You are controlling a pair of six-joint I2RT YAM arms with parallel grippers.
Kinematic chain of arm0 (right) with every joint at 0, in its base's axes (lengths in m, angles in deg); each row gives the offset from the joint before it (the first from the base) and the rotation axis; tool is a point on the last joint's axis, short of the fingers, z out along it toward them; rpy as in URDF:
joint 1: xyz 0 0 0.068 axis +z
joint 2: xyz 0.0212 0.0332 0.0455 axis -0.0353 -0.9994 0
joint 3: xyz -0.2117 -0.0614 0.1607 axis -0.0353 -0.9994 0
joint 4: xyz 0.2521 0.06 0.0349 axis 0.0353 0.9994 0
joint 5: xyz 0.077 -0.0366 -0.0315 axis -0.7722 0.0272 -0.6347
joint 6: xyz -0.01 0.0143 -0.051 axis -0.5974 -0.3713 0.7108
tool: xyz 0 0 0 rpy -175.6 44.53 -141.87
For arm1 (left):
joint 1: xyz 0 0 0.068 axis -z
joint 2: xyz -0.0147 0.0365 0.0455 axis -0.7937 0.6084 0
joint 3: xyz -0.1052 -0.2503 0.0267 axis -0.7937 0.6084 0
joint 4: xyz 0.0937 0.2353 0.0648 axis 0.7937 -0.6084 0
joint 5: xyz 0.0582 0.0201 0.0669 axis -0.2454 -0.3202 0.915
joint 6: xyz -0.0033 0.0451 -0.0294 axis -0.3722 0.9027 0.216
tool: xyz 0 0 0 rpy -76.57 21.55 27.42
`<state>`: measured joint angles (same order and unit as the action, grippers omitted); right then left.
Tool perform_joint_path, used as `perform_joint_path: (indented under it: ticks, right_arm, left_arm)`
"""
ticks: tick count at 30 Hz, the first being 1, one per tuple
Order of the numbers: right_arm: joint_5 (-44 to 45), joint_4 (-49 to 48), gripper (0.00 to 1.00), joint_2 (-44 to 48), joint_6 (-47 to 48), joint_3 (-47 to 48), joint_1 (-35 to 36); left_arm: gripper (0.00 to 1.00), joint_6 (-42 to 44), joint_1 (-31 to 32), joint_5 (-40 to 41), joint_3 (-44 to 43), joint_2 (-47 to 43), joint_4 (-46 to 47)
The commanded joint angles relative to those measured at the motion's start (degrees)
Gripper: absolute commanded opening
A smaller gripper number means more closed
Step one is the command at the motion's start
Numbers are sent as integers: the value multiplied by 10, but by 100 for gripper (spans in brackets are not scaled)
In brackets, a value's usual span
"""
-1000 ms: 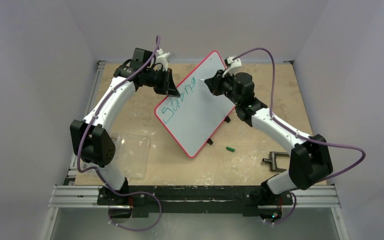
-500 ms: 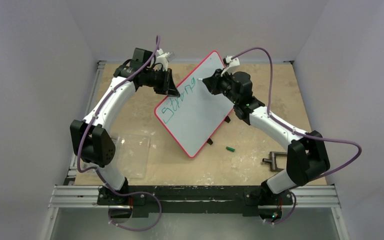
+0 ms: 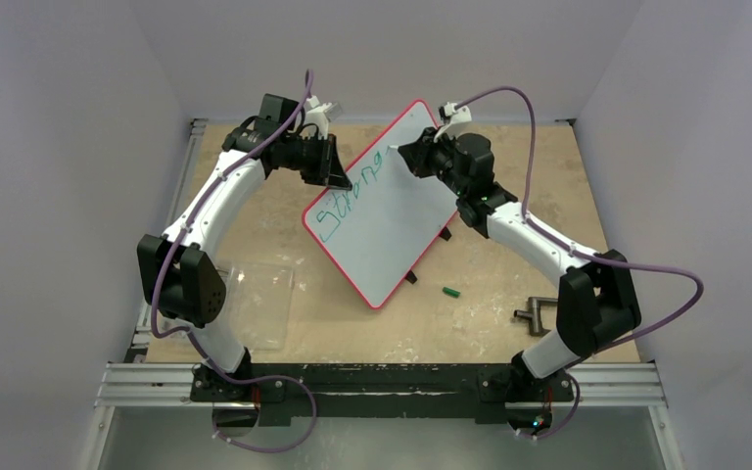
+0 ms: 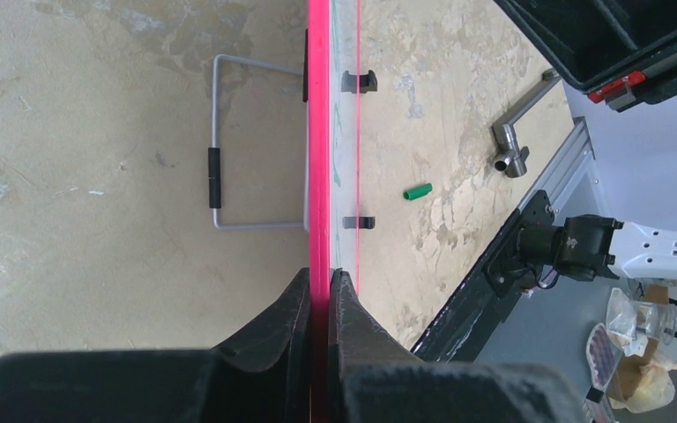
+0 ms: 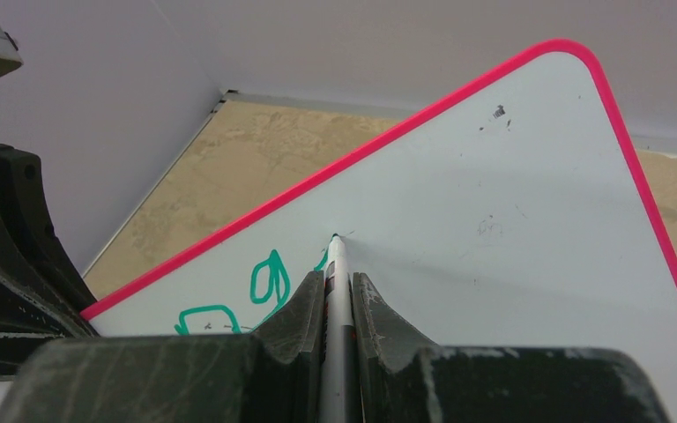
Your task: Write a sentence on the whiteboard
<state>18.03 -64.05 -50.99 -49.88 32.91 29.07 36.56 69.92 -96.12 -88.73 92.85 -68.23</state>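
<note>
The whiteboard point(image 3: 392, 211), white with a red rim, stands tilted on the table. Green letters point(image 3: 348, 201) run along its upper left edge, reading roughly "Strong". My left gripper point(image 3: 338, 176) is shut on the board's red rim point(image 4: 318, 176), seen edge-on in the left wrist view. My right gripper point(image 3: 406, 159) is shut on a white marker point(image 5: 336, 291). The marker's tip point(image 5: 334, 237) touches the board point(image 5: 494, 229) just right of the last green letters point(image 5: 269, 278).
A green marker cap point(image 3: 451, 291) lies on the table right of the board, also in the left wrist view point(image 4: 418, 191). A clear plastic sheet point(image 3: 259, 299) lies at the near left. A metal bracket point(image 3: 537, 315) lies at the near right. The board's wire stand point(image 4: 216, 159) shows behind it.
My right gripper has moved a little up and away along the board with the marker. The left gripper and the board have stayed still.
</note>
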Motion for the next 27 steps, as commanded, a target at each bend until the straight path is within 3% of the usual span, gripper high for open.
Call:
perform_joint_path:
  ticks: [1, 14, 27]
  right_arm:
    - [-13, -14, 0, -6, -1, 30, -2]
    - [-79, -29, 0, 6, 5, -22, -1]
    - [-10, 6, 0, 17, -6, -44, -1]
  left_arm:
    - [0, 35, 8, 4, 2, -15, -3]
    - [0, 35, 8, 6, 2, -13, -2]
    - [0, 35, 8, 5, 1, -16, -3]
